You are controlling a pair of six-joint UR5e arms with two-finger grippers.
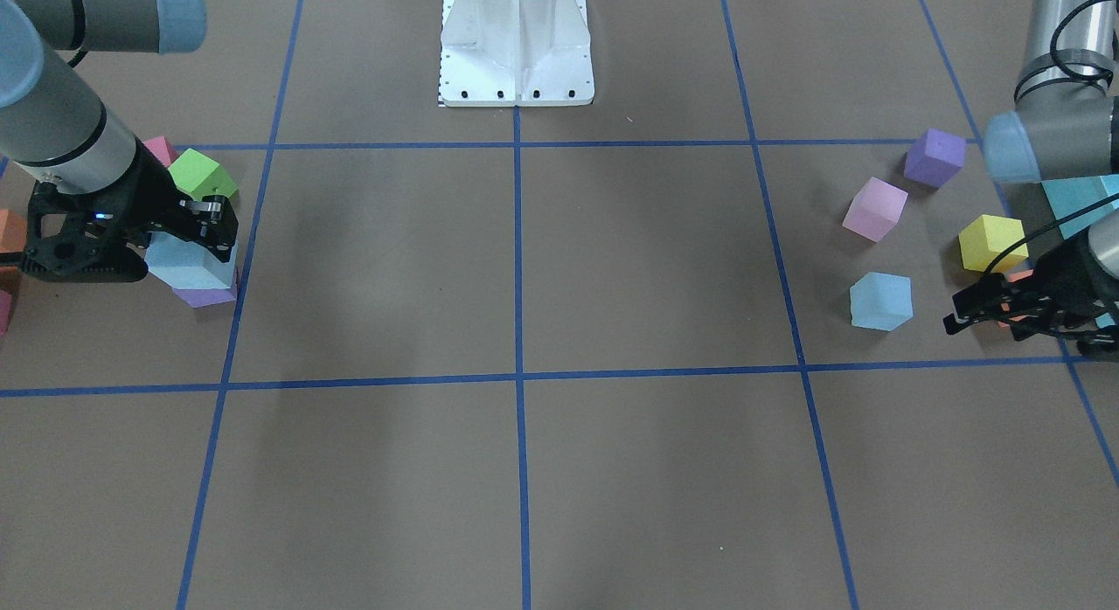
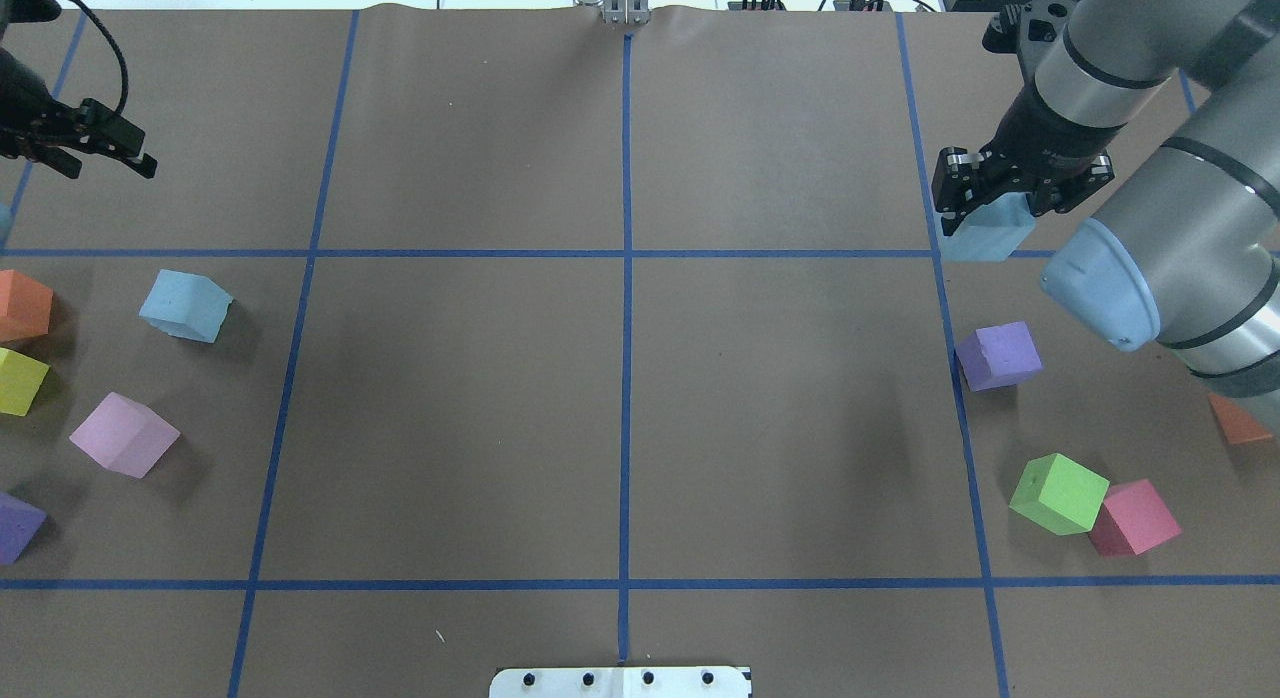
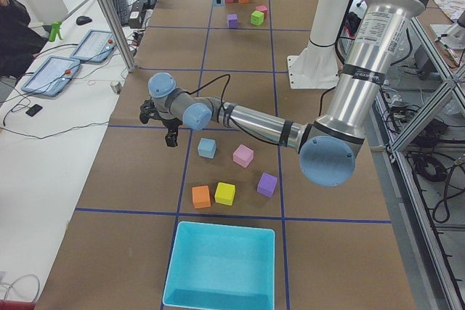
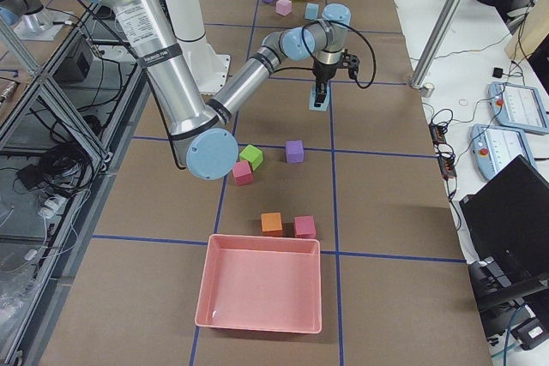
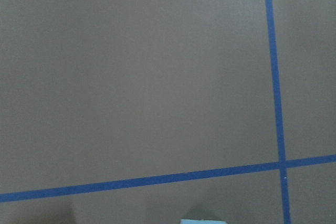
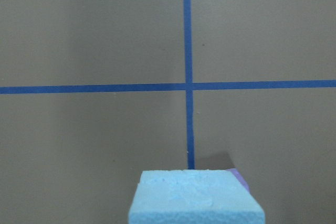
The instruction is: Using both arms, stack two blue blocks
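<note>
One pale blue block [image 2: 185, 306] lies on the table's left side; it also shows in the front view [image 1: 881, 301] and the left view [image 3: 207, 148]. My left gripper [image 2: 140, 153] hangs open and empty beyond it, apart from it, and also shows in the front view [image 1: 953, 313]. A pale blue sliver [image 5: 203, 221] shows at the bottom edge of the left wrist view. My right gripper [image 2: 990, 213] is shut on the second blue block [image 2: 985, 236]. It holds that block above the table, near a purple cube [image 2: 997, 355]. The held block also shows in the front view [image 1: 188, 262] and the right wrist view [image 6: 194, 198].
Orange [image 2: 22, 303], yellow [image 2: 20, 380], pink [image 2: 125, 435] and purple [image 2: 18, 526] cubes lie on the left. Green [image 2: 1058, 493], red [image 2: 1135, 518] and orange [image 2: 1240, 423] cubes lie on the right. A turquoise box [image 3: 221, 266] and a pink tray [image 4: 262, 293] stand at the table's ends.
</note>
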